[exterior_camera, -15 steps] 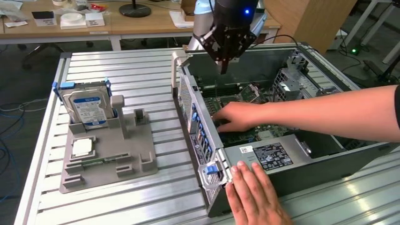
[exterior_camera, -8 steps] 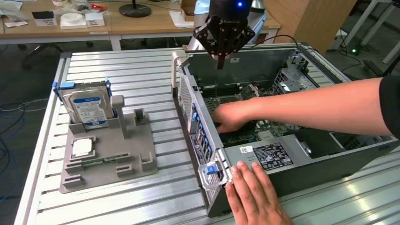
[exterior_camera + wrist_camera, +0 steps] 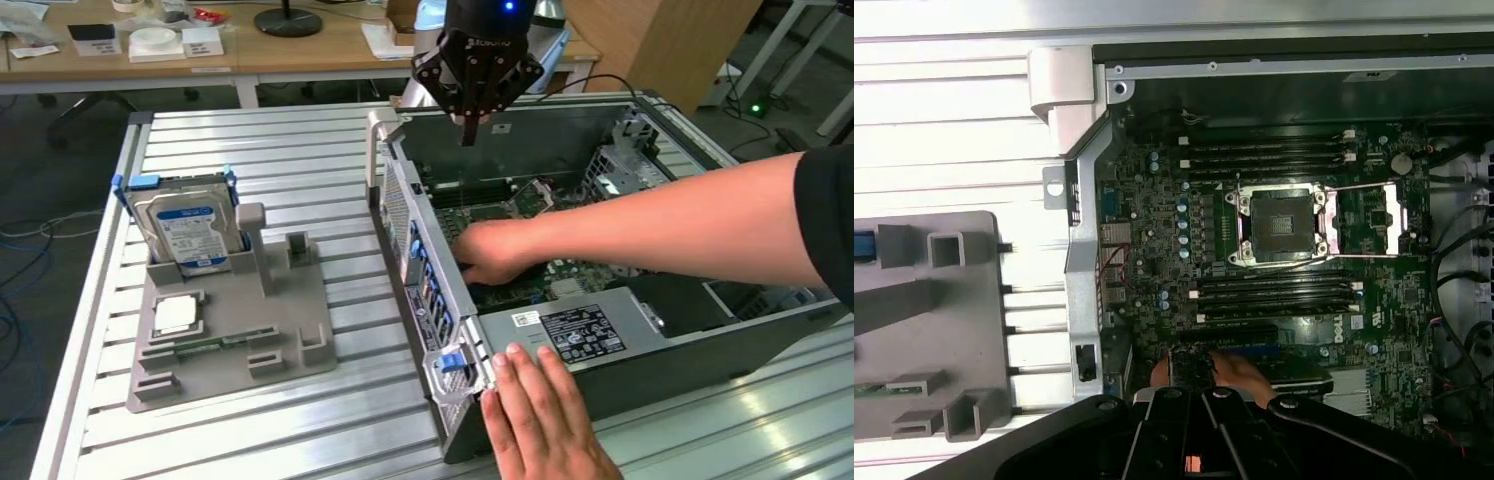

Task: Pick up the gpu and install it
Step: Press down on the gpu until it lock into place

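Exterior view: we see the gripper [image 3: 470,132] with its jaws pressed together on nothing, hanging above the open computer case [image 3: 400,215], near its rear wall. Below the jaws and a little nearer the camera, a person's hand [image 3: 497,252] reaches onto the motherboard [image 3: 1294,300]. In the wrist view, just beneath the jaws, those fingers rest on a dark card lying along a slot, which we take to be the gpu [image 3: 1189,362]; most of it is hidden, so we cannot tell whether it is seated. Farther from the jaws, a second hand [image 3: 547,420] lies flat on the case's near edge. Well apart, to the exterior view's left, a hard drive [image 3: 187,225] stands upright in a gray holder [image 3: 267,340]
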Controlling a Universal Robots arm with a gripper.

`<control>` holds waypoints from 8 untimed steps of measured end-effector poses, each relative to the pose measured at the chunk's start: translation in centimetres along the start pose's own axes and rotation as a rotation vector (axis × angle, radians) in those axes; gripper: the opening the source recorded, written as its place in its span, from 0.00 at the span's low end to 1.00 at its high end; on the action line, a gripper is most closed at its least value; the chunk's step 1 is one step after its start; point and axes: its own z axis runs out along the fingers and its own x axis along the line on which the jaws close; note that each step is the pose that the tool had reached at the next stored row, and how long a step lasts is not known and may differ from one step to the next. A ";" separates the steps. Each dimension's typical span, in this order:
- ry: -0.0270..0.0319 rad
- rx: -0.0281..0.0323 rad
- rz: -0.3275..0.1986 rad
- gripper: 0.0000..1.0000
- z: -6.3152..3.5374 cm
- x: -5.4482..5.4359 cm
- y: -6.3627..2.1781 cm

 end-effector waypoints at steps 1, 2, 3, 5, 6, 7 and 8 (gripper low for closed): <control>0.0000 0.0000 0.000 0.11 0.00 0.0 0.00; 0.0001 0.0000 0.000 0.11 0.00 0.0 0.00; 0.0000 -0.0001 0.000 0.11 0.00 0.0 0.00; 0.0000 0.0000 0.000 0.11 0.00 0.0 0.00; 0.0000 -0.0001 0.000 0.11 0.00 0.0 0.00; 0.0000 0.0000 0.000 0.11 0.00 0.0 0.00; 0.0000 0.0000 0.000 0.11 0.00 0.0 0.00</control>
